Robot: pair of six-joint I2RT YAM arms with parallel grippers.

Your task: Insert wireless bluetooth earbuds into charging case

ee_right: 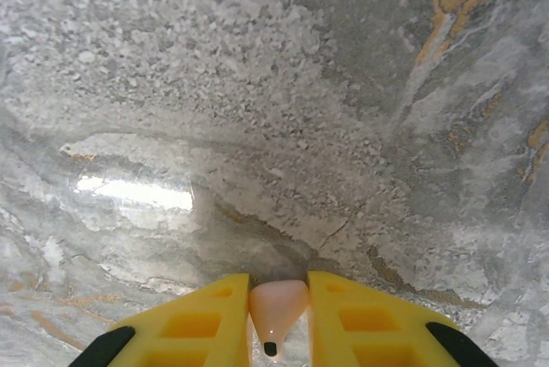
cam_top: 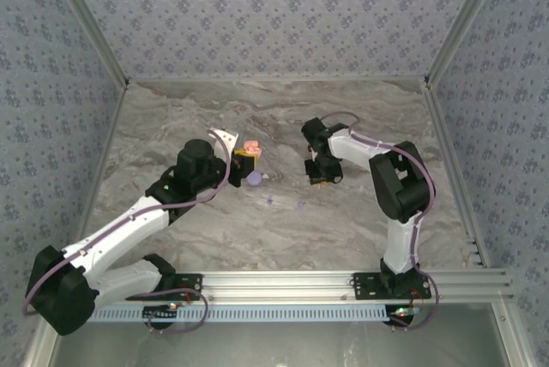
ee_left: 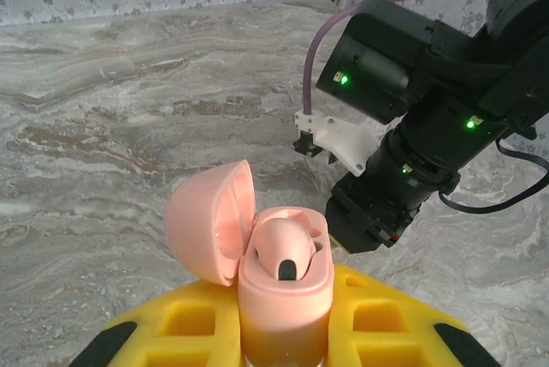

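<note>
At the middle of the tabletop (cam_top: 171, 118), I had the left tool (ee_left: 283, 320) clamped on the open charging case (ee_left: 287, 290) with one earbud (ee_left: 287, 251) already seated, while the right tool (ee_right: 279, 285), off to its right, pinched another earbud (ee_right: 277, 307) not yet brought to its socket.

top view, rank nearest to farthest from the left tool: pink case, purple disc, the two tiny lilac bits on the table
1. pink case: held in the left tool.
2. purple disc: right beside the tool, toward the bases.
3. left lilac bit: farther toward the bases and to the right.
4. right lilac bit: farthest right.
</note>
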